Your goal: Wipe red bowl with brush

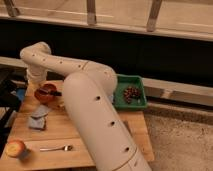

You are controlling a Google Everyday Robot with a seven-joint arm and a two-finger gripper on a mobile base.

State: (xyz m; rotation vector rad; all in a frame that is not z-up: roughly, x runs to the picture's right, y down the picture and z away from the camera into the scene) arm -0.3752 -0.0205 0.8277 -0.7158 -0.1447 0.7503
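**A:** Wood surface (50,134), white arm (95,110) bent across it. Where's the end effector?

**B:** The end effector (41,86) is raised well above the table, by the red bowl's back-left side. It's pressed together.

**A:** Pinching the brush?

**B:** Can't tell. The brush (55,93) shows as a slim dark handle over the bowl's right rim, pointing right toward the arm. The contact point is hidden.

**A:** Bowl position?

**B:** Far-left part of the surface, upright. A blue-grey cloth (39,120) lies just in front of it.

**A:** Anything else?

**B:** There's a silver fork (56,148) near the front edge and a round yellow-red fruit (15,148) at the front-left corner, apart from the fork. A green tray (119,102) sits to the right of the arm with dark brown pieces (132,93) in it.
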